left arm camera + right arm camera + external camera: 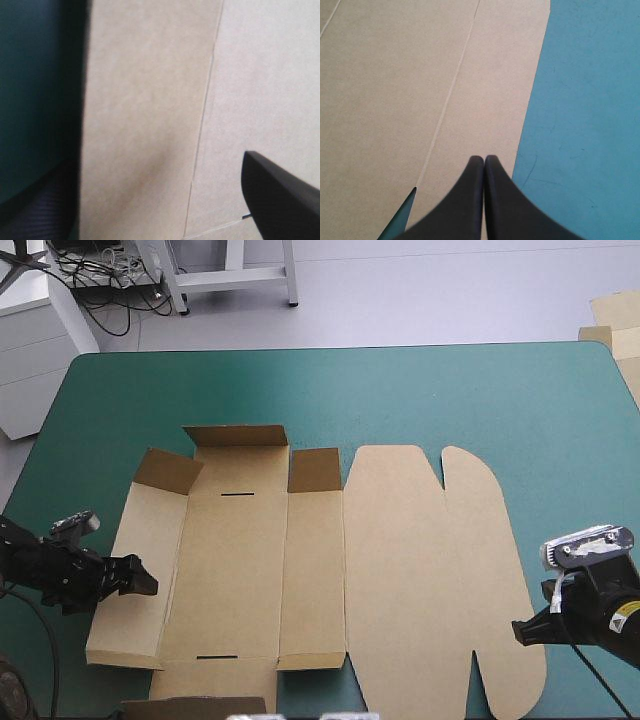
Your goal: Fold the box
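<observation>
You've got the L gripper (143,580) nearest, fingers wide w/ the box's (240,570) side-panel edge between them, sheet stretching ahead; R gripper (484,159) sits pinched closed over the lid's edge.

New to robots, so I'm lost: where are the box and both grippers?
box (235,580), high view, its flat middle panel.
left gripper (142,576), high view, between its open fingertips.
right gripper (484,159), right wrist view, where its shut fingertips meet.
</observation>
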You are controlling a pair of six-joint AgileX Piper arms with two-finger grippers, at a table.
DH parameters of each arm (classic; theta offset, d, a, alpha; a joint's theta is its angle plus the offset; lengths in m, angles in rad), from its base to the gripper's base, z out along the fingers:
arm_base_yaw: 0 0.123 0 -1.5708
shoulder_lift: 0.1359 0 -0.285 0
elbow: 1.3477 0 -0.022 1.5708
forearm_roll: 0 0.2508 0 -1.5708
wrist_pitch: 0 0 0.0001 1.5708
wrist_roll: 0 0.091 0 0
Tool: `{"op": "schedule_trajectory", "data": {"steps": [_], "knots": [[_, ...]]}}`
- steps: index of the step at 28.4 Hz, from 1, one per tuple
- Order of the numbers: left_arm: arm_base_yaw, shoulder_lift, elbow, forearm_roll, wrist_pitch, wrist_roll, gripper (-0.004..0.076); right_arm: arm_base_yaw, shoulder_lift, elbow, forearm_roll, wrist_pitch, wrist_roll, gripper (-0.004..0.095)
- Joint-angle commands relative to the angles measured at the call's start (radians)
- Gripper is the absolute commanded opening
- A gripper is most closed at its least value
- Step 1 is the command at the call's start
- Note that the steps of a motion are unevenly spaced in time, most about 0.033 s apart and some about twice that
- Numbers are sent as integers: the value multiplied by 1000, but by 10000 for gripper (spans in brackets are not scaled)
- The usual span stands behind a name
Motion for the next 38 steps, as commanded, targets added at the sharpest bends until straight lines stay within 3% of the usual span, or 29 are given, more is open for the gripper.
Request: {"op": "schedule_trajectory", "data": {"steps": [1,16,26,38], "knots": [[-34,-14,-18,-48,88,16,601,-4,2,-25,6,-50,-13,-20],[-38,-4,-16,-82,83,39,262,-4,2,-25,6,-46,-13,-20],[-38,-4,-16,-86,64,17,-10,-4,2,-25,8,-42,-13,-20],[-38,-4,-18,-156,21,98,-10,-4,2,-25,2,-19,-17,-20]]}}
